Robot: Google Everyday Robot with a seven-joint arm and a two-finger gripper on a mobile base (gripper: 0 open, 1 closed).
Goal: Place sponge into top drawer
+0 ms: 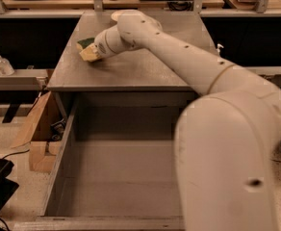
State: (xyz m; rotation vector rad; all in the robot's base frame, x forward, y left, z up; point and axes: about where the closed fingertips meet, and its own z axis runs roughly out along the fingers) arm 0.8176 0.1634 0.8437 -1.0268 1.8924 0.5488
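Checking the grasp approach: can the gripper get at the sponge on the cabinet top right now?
Yes. The gripper sits right against the sponge near the left edge of the cabinet top, with nothing between them. It has hold of it.
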